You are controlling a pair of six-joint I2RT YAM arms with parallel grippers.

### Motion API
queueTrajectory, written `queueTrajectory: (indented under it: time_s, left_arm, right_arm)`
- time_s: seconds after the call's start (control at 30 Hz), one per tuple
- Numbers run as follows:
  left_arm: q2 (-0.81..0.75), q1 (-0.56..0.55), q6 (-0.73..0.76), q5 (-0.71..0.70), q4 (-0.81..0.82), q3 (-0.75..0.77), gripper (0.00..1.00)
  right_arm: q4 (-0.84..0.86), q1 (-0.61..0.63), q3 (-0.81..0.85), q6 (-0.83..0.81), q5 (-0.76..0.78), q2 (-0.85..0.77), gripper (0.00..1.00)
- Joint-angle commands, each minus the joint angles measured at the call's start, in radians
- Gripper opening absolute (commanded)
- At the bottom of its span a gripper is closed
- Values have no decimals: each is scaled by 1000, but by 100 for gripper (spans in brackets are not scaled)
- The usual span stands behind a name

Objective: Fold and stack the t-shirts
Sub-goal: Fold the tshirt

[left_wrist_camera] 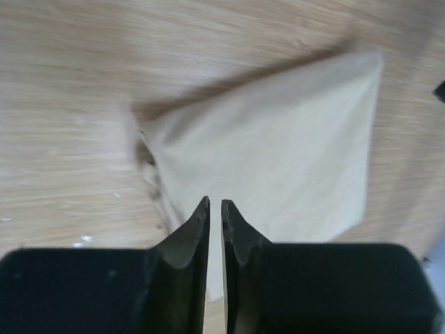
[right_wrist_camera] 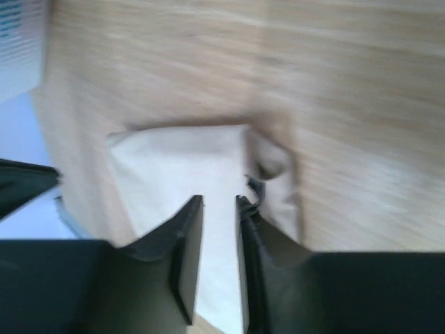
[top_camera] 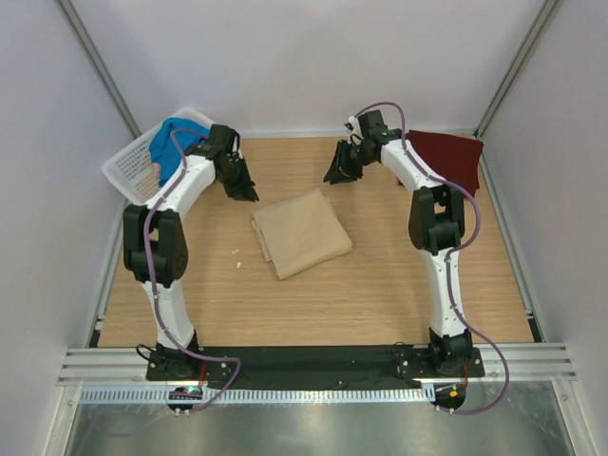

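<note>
Only the top view shows the maroon t-shirt (top_camera: pixel 448 157).

the overhead view is bright, even and sharp. light falls from above, so the tan t-shirt (top_camera: pixel 302 233) casts only a thin soft shadow on the desk (top_camera: pixel 399 294), and the metal strip (top_camera: pixel 313 427) at the near edge carries a dull sheen. the left wrist view is mildly soft, with a dark shadow along the tan t-shirt's far edge and the left hand (left_wrist_camera: pixel 215 202) black and unfocused. the right wrist view is smeared by motion blur: wood grain streaks, cloth edges are fuzzy, and the right hand (right_wrist_camera: pixel 219 202) is featureless.
</note>
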Motion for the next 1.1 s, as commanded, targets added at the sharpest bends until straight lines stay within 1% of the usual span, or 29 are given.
queueTrajectory:
  time_s: [0.0,0.03,0.07,0.1,0.13,0.27,0.33,0.37,0.43,0.5,0.53,0.6,0.63,0.7,0.73,0.8,0.87,0.9,0.93,0.97,1.0,1.03,1.07]
  left_arm:
    - [-76,-32,-116,162,137,-127,9]
    - [-68,-37,-141,170,195,-182,7]
    - [-64,-38,-153,171,226,-206,4]
    - [-56,-38,-161,171,273,-244,3]
    - [-35,-37,-156,168,291,-252,3]
    - [33,-26,-115,139,305,-247,1]
    - [50,-20,-84,93,308,-253,1]
    - [66,-17,-48,84,295,-246,1]
    - [68,-18,-15,78,269,-228,1]
    - [25,-33,23,58,243,-226,4]
    - [10,-38,32,43,228,-223,4]
    - [-45,-47,36,27,185,-217,7]
    - [-67,-53,31,26,177,-220,8]
    - [-120,-64,19,27,148,-229,13]
    - [-163,-82,8,33,141,-234,14]
    - [-197,-102,-13,79,131,-250,15]
    - [-243,-135,-84,142,185,-327,13]
    - [-257,-147,-116,177,224,-377,11]
    - [-274,-158,-188,235,331,-470,10]
    - [-283,-188,-213,246,381,-521,8]
    - [-289,-202,-237,256,433,-564,7]
    - [-295,-214,-256,251,511,-642,6]
    - [-306,-233,-300,246,553,-678,5]
  right_arm:
    - [197,55,-126,128,-142,-132,26]
    - [319,55,-186,171,-216,-123,15]
    - [382,55,-211,260,-245,-113,4]
    - [434,55,-232,291,-273,-99,2]
    - [497,55,-254,309,-293,-70,1]
    - [573,45,-277,342,-337,5,1]
    - [591,32,-303,339,-344,27,1]
    - [594,17,-312,336,-342,33,1]
    - [572,8,-314,303,-342,29,1]
    - [512,5,-299,262,-321,-8,1]
    - [455,3,-270,233,-314,-17,1]
    - [411,5,-231,222,-299,-52,1]
    - [357,8,-222,202,-285,-72,1]
    - [306,15,-220,187,-271,-109,1]
    - [286,31,-246,182,-279,-157,1]
    - [275,54,-303,167,-287,-210,1]
    - [294,93,-433,161,-296,-296,1]
    - [317,107,-487,165,-298,-325,1]
    - [396,115,-604,181,-304,-353,1]
    - [442,123,-665,216,-317,-405,1]
    - [485,123,-721,234,-321,-421,1]
    - [537,121,-806,240,-325,-436,1]
    - [544,120,-835,236,-340,-451,1]
